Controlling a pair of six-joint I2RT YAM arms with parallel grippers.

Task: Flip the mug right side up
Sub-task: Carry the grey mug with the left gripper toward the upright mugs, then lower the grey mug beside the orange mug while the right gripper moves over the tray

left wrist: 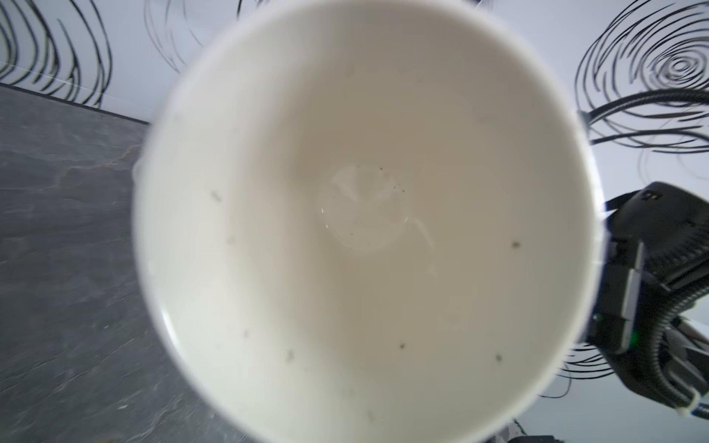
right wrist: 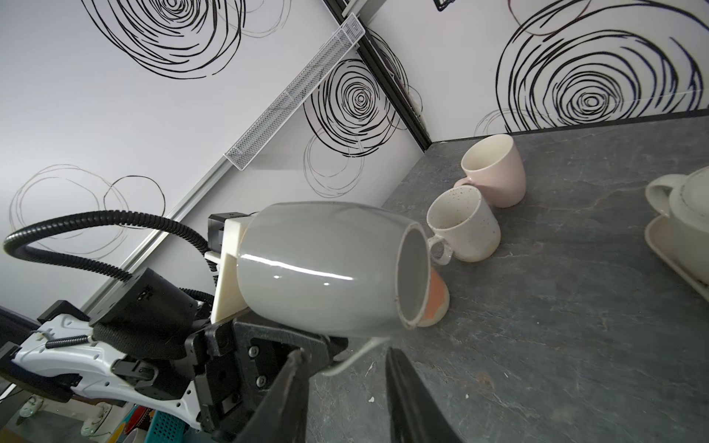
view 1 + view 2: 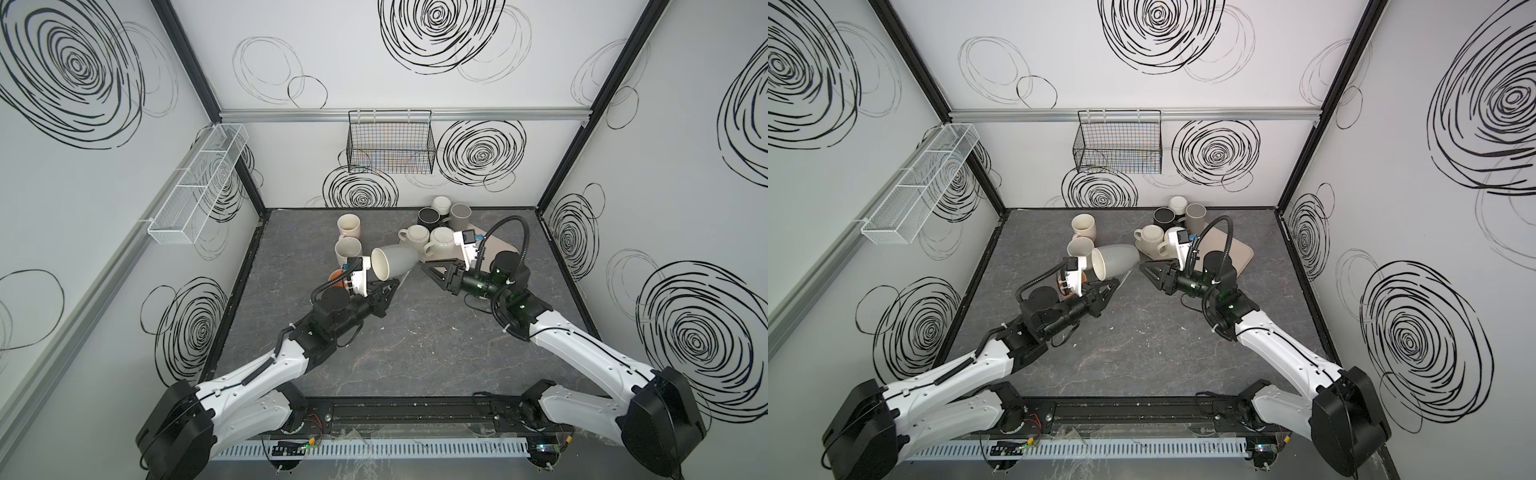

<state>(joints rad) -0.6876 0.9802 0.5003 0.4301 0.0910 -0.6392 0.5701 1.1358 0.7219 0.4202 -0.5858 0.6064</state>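
Your left gripper holds the mug sideways, jaws clamped on it; its base points at the right gripper, jaws apart.

Light: bright, even, diffuse; shadows on the dark marbled tabletop soft. You see a white glare streak on the glossy grey ceramic mug; its cream inside is out of focus in the left wrist view.

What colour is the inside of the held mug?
The mug is off-white inside, with dark specks; best in the left wrist view.
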